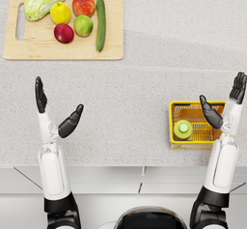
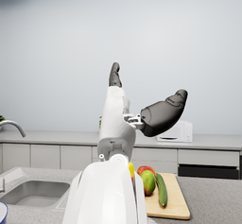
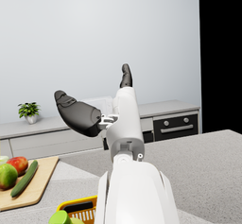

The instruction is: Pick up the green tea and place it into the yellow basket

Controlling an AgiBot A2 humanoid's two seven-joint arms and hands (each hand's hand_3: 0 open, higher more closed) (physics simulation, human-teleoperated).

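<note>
The green tea (image 1: 183,129), a bottle with a pale green cap seen from above, stands inside the yellow basket (image 1: 172,121) on the counter at the right. Its cap (image 3: 60,217) peeks out in the right wrist view above the basket's rim (image 3: 80,204). My right hand (image 1: 226,102) is raised over the basket's right side, fingers spread, holding nothing. My left hand (image 1: 55,109) is raised on the left of the counter, also spread and empty. The left wrist view has the left hand (image 2: 142,107) pointing up at the wall.
A wooden cutting board (image 1: 29,49) at the far left carries a cabbage (image 1: 45,1), a lemon (image 1: 60,13), apples (image 1: 83,4) and a cucumber (image 1: 101,22). A sink (image 2: 30,192) lies to the left. The counter's front edge runs just below the basket.
</note>
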